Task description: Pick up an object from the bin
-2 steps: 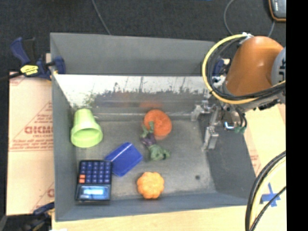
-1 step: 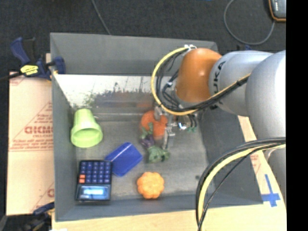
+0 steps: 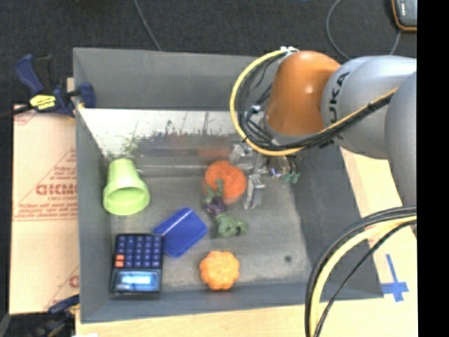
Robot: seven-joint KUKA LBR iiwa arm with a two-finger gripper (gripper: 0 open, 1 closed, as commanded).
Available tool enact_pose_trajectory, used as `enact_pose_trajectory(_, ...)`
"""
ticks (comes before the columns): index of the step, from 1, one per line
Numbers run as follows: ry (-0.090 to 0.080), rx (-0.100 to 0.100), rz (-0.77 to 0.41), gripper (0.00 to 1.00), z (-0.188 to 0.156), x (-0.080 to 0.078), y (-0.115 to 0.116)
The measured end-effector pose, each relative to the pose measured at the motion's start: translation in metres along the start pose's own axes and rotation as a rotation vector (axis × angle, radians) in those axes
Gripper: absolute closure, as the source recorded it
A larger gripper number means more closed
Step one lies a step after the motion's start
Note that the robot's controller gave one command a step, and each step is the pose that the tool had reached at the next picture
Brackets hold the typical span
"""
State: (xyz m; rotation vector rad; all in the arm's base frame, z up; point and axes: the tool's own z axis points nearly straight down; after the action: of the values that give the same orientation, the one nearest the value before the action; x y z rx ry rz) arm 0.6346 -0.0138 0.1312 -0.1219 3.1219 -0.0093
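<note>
My gripper (image 3: 252,192) hangs low in the middle of the bin, under the arm's orange cover. Just to its left, touching or nearly touching it, lies an orange round fruit-like toy (image 3: 224,179). Below that toy lie a small purple piece (image 3: 214,204) and a small green leafy piece (image 3: 229,225). The view does not show whether the orange toy is gripped.
A light green cup (image 3: 125,187) lies on its side at the left. A blue scoop-like piece (image 3: 181,231) and a dark blue calculator (image 3: 137,262) sit at the front left. An orange pumpkin-shaped toy (image 3: 218,269) rests near the front wall. The arm reaches in from the right.
</note>
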Motion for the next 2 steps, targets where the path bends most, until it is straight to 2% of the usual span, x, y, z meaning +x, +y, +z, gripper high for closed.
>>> enact_pose_trajectory(1,0.007,-0.003,0.033,0.0,0.031,-0.018,-0.001)
enact_pose_trajectory(2,-0.014,0.0,0.084,0.0,0.058,-0.014,0.012)
